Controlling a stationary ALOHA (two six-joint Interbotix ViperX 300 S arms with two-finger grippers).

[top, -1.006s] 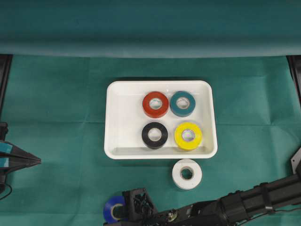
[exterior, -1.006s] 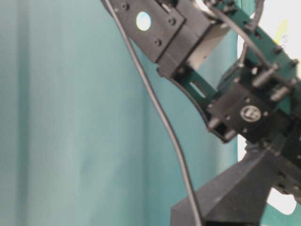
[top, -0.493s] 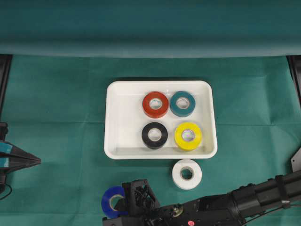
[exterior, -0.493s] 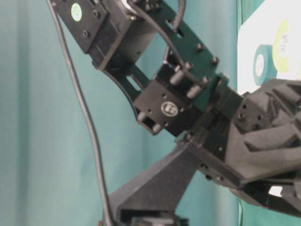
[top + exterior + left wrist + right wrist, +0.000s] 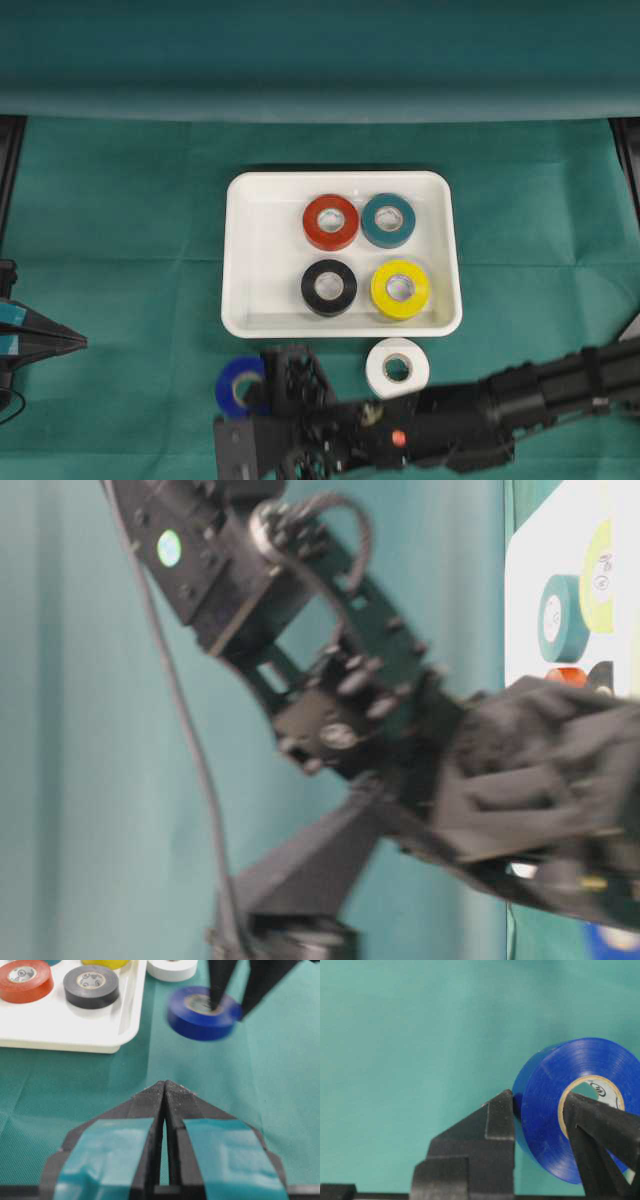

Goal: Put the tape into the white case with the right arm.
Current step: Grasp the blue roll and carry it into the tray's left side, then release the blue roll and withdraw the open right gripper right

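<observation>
Tape, a glossy blue roll (image 5: 570, 1110) with a tan core, is sitting pinched through its wall by the right claw (image 5: 537, 1110), just outside the white case (image 5: 240, 260)'s near-left corner.

Black right arm (image 5: 520, 400), teal-banded left gripper (image 5: 165, 1091), possibly cabled

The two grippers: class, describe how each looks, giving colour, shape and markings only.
The left gripper is black, with two pointed fingers that each carry a teal band. The right gripper is all black, with two wedge-shaped pointed fingers and no bands. The right arm is black too, boxy, with a small red dot.
</observation>
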